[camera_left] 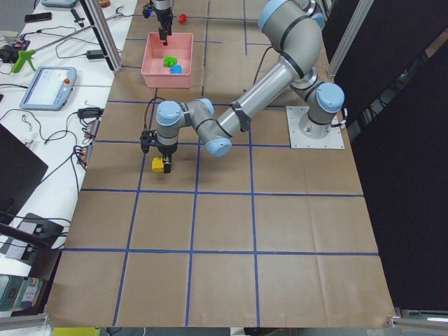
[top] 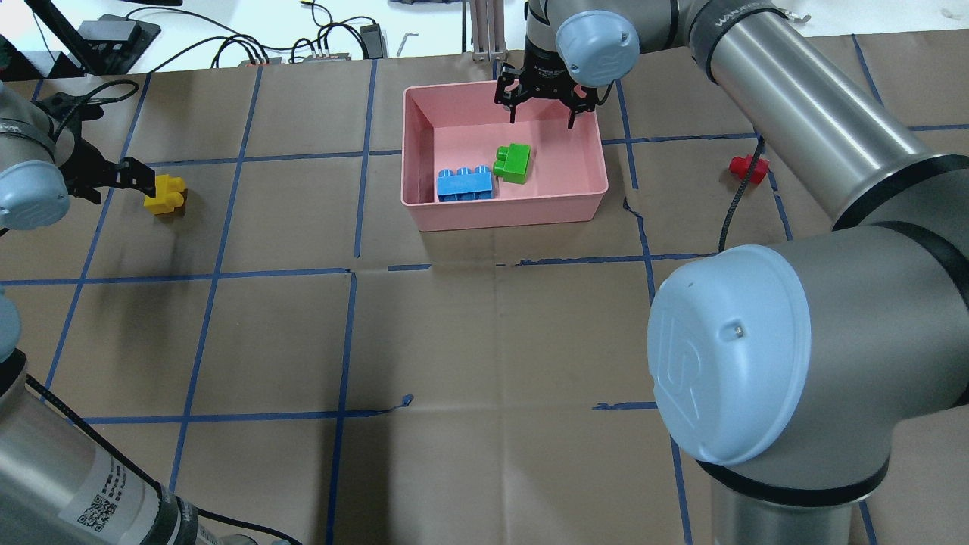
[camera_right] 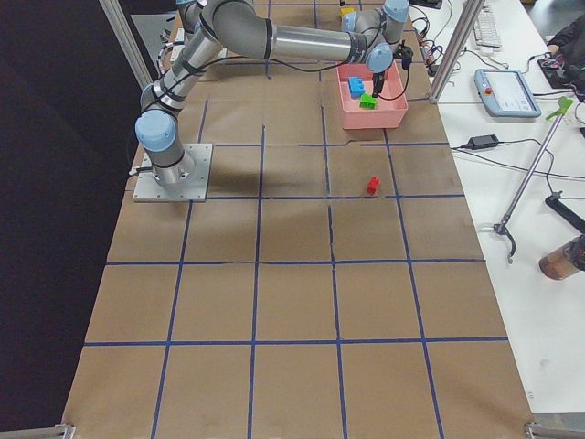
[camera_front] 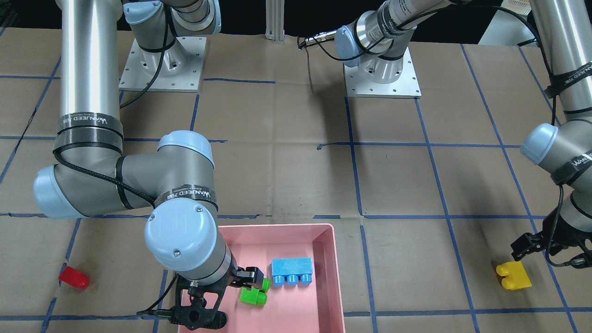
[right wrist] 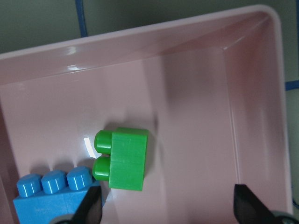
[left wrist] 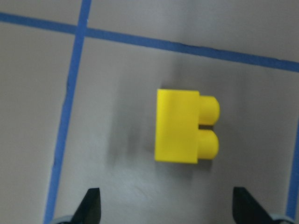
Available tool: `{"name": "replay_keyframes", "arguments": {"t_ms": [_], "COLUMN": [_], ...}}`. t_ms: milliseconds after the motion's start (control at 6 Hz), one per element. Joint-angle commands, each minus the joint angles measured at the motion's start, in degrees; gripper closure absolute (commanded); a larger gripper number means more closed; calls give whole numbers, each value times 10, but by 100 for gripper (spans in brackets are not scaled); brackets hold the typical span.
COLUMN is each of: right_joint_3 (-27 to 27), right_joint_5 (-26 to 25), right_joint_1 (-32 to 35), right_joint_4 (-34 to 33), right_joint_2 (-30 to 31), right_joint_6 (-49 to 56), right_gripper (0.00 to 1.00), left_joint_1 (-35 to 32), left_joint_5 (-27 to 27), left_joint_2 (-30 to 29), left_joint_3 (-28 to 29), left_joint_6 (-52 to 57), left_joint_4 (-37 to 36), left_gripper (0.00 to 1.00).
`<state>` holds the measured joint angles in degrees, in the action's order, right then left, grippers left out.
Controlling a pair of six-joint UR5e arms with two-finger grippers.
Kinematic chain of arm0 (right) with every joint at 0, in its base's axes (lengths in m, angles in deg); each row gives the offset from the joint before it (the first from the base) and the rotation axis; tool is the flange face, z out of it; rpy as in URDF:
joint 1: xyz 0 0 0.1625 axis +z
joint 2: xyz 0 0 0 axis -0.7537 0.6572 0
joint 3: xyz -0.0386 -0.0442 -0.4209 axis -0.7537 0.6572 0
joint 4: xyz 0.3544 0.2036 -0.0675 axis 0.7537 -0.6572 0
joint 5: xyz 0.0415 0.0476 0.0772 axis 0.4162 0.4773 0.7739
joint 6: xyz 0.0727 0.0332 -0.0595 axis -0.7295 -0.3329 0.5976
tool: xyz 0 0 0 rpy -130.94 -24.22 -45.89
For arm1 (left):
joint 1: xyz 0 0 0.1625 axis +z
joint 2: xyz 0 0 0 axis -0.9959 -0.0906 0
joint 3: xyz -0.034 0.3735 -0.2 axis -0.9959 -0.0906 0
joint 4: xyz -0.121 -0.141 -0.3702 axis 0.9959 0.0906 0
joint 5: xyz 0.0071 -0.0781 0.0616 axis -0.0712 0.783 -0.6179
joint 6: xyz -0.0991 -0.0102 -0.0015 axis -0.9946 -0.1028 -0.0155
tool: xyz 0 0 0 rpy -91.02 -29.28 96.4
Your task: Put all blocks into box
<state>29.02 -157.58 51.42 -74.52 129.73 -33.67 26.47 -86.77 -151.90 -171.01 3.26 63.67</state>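
Studded green block [right wrist: 124,158] inside glossy pink box [right wrist: 196,93].

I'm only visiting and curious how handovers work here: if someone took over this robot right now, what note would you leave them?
Left end effector: open, empty, close by the yellow block, which lies on the table on the robot's left.
Right end effector: open, empty, above the box.
Done: green block and light blue block lie in the box.
Left: the yellow block, and the red block on the table on the robot's right of the box.
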Motion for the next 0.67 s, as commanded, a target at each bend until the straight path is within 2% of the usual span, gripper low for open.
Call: {"name": "replay_keyframes", "arguments": {"t_ms": [0,333,500], "right_joint_3": [-5,-8,-20], "right_joint_5": [0,3,-2], "right_joint_1": [-44,-162,-207], "right_joint_4": [53,114,118], "right_joint_2": [59,100,117], "right_joint_6": [22,206,264], "right_gripper": [0,1,1], "left_joint_1": [-2,-3,-3], "left_joint_5": [17,59,62], "left_joint_2": [-19,-24,-45], "left_joint_3": [11,32,49], "left_joint_6": [11,-8,-4], "left_joint_4": [-1,11,14], "left_gripper": [1,1,1]}}
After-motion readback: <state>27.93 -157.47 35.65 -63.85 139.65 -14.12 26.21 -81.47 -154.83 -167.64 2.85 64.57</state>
